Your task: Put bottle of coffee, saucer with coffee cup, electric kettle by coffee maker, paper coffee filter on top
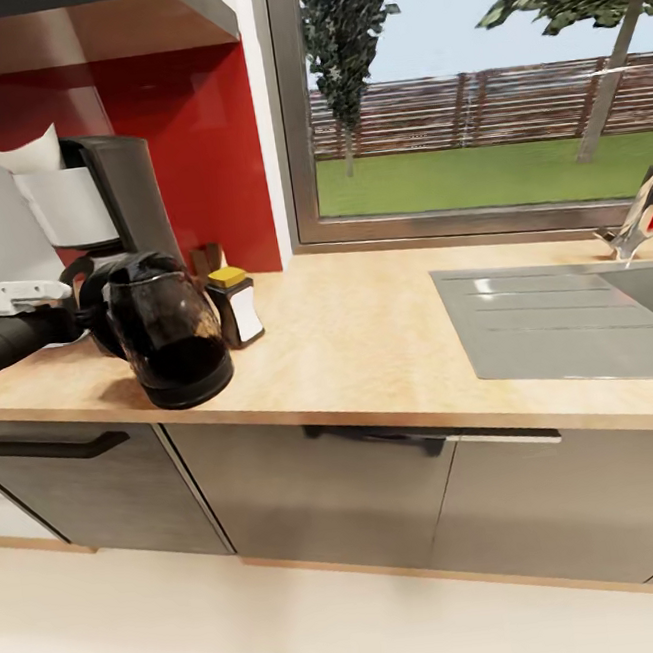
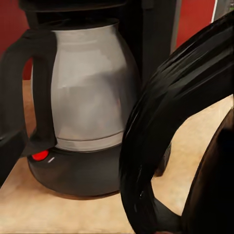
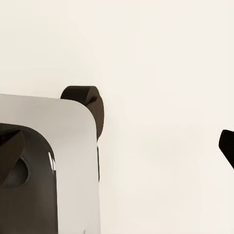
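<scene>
Electric kettle (image 1: 169,333) stands near the countertop's (image 1: 367,332) front edge at its left end, touching or just in front of the coffee maker (image 1: 103,204). Paper coffee filter (image 1: 27,157) sits in the maker's basket. Bottle of coffee (image 1: 234,304) just beside the kettle, toward the red wall. Left arm (image 1: 11,339) reaches to the kettle handle (image 2: 161,146); can't tell if its pincer is clenched. Right pincer state: can't tell.

Countertop (image 1: 368,342) with coffee maker (image 1: 103,204), electric kettle (image 1: 166,328), bottle of coffee (image 1: 235,304)
</scene>
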Controlling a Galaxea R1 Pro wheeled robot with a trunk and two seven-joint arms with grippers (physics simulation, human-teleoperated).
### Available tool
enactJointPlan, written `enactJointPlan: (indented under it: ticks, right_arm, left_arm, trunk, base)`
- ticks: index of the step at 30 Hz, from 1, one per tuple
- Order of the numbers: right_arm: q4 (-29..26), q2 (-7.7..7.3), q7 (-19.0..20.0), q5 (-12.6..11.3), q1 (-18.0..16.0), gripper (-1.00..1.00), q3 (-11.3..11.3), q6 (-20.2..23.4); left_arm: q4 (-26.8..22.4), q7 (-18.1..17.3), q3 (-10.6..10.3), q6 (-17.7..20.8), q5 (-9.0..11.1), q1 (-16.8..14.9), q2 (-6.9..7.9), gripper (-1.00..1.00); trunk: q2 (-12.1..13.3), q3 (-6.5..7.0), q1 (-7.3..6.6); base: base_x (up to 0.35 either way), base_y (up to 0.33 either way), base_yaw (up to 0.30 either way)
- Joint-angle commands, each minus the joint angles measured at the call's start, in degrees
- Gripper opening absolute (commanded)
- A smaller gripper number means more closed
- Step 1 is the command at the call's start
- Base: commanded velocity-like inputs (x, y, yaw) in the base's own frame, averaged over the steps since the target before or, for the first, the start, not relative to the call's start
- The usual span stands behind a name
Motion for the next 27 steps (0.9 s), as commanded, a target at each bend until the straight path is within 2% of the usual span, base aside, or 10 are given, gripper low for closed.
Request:
enactJointPlan:
  ticks: [1,10,19,21,22,23,24,25,27]
  right_arm:
    - [0.3,0.02,0.3,-0.5,-0.1,1.0,0.5,-0.4]
    - [0.3,0.02,0.3,-0.5,-0.1,1.0,0.5,-0.4]
    - [0.3,0.02,0.3,-0.5,-0.1,1.0,0.5,-0.4]
    - [0.3,0.02,0.3,-0.5,-0.1,1.0,0.5,-0.4]
    - [0.3,0.02,0.3,-0.4,-0.1,1.0,0.5,-0.4]
    - [0.3,0.04,0.3,-0.4,-0.1,1.0,0.5,-0.4]
    - [0.3,0.06,0.3,-0.4,-0.1,1.0,0.5,-0.4]
    - [0.3,0.07,0.3,-0.4,-0.1,1.0,0.5,-0.4]
    - [0.3,0.09,0.2,-0.4,-0.1,1.0,0.6,-0.4]
  left_arm:
    - [0.0,0.0,0.1,0.4,0.4,0.0,0.01,1.0]
    - [0.0,0.0,0.1,0.5,0.4,0.0,0.01,1.0]
    - [-0.1,-0.5,0.1,0.7,0.8,0.0,0.06,1.0]
    - [-0.1,-3.4,0.3,0.8,0.8,0.0,0.37,1.0]
    - [-0.1,-6.8,0.4,0.9,0.8,0.0,1.07,1.0]
    - [0.3,-14.9,1.2,1.0,0.7,0.0,2.94,1.0]
    - [0.8,-18.8,2.2,1.0,0.7,0.0,3.66,1.0]
    - [1.1,-20.7,2.9,1.0,0.7,0.0,3.95,1.0]
    - [2.4,-27.6,6.1,1.0,0.6,0.0,4.65,1.0]
  trunk:
    - [0.0,-0.05,-0.01]
    - [0.0,-0.05,-0.01]
    - [0.0,-0.05,-0.01]
    - [0.0,-0.05,-0.01]
    - [0.0,-0.05,-0.01]
    - [0.0,-0.05,-0.01]
    - [0.0,-0.05,-0.01]
    - [0.0,-0.05,-0.01]
    - [0.0,-0.05,-0.01]
  base:
    - [-0.161,0.0,0.0]
    - [-0.154,0.0,0.0]
    - [-0.023,0.0,0.0]
    - [-0.002,0.0,0.0]
    - [-0.001,0.0,0.0]
    - [0.0,0.0,0.0]
    - [0.0,0.0,0.0]
    - [0.0,0.0,0.0]
    - [0.0,0.0,0.0]
